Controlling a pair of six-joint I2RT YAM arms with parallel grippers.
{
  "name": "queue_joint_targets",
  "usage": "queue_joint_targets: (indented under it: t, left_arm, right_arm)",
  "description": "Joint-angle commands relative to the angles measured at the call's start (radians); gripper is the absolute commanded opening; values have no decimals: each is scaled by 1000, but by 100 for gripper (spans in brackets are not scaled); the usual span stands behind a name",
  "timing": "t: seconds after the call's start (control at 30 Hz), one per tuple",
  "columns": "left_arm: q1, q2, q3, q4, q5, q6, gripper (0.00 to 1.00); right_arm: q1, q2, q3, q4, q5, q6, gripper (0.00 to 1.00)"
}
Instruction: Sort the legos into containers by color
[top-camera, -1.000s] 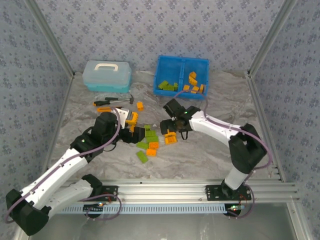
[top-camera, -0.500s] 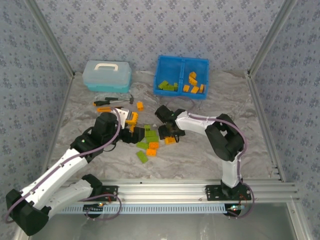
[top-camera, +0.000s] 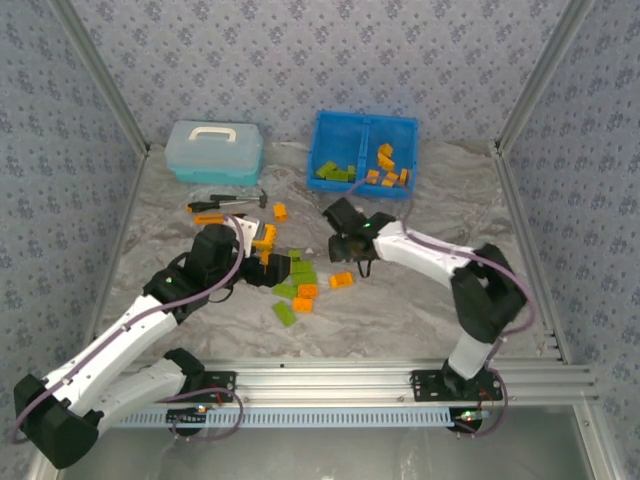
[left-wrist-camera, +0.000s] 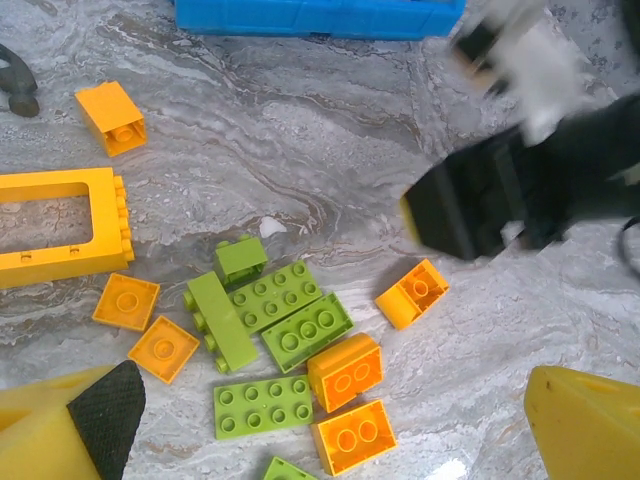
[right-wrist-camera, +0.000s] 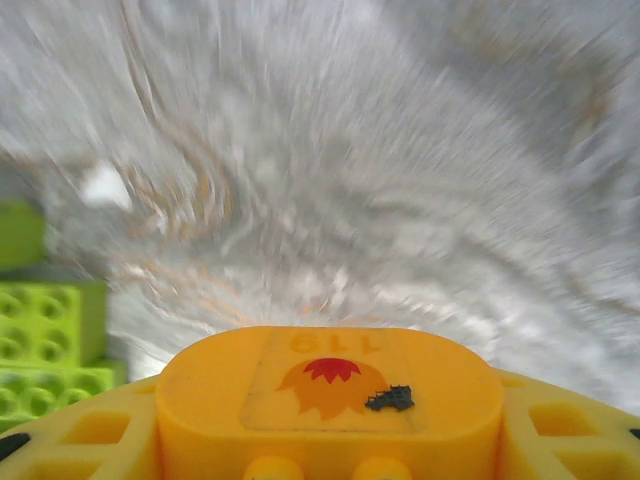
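Loose lime green and orange legos (left-wrist-camera: 290, 330) lie in a pile on the marble table, with the orange frame piece (left-wrist-camera: 60, 225) at its left. My left gripper (left-wrist-camera: 340, 430) hangs open high above the table by the pile (top-camera: 297, 285), yellow fingers (left-wrist-camera: 70, 425) wide apart. My right gripper (top-camera: 350, 243) is behind the pile, shut on an orange lego (right-wrist-camera: 330, 390) that sits close before its blurred wrist camera. One orange brick (top-camera: 341, 279) lies just in front of it. The blue tray (top-camera: 365, 116) at the back holds green legos (top-camera: 335, 172) on the left and orange ones (top-camera: 385, 165) on the right.
A pale blue lidded box (top-camera: 215, 150) stands at the back left. In front of it lie a black-handled hammer (top-camera: 225, 200) and an orange-and-black tool (top-camera: 208, 216). A single orange brick (top-camera: 280, 211) rests near them. Patterned walls and metal rails bound the table.
My right gripper dipped to the orange bricks beside the pile, closed on one, and pulled back toward the tray with it. The left arm stayed still.
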Motion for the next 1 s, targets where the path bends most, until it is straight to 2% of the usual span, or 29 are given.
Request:
queue_joint_targets:
  t: [0.0,0.17,0.3,0.57,0.67,0.83,0.97]
  left_arm:
    - [-7,-1,7,27,-3,-10,99]
    - [-8,-7,16,9,5,-27,99]
    - [-10,-27,16,-12,9,-39,99]
    - [-16,-69,22,-49,14,-69,99]
    - [-17,-88,21,-60,7,-77,99]
    - [-19,-95,16,-86,32,-63,99]
    - [-23,-75,1,-57,81,-31,99]
  right_arm:
    - [-112,-80,42,12,87,-9,53]
    - [-298,8,220,57,84,-59,53]
    - [-405,216,466,47,59,-77,52]
    - [-444,720,1158,-189,35,-140,56]
    - [-458,841,1344,-261,6,-115,60]
    - [-453,833,1366,-258,-5,-143,84]
    - [-443,761,1332,-273,-1,-164,88]
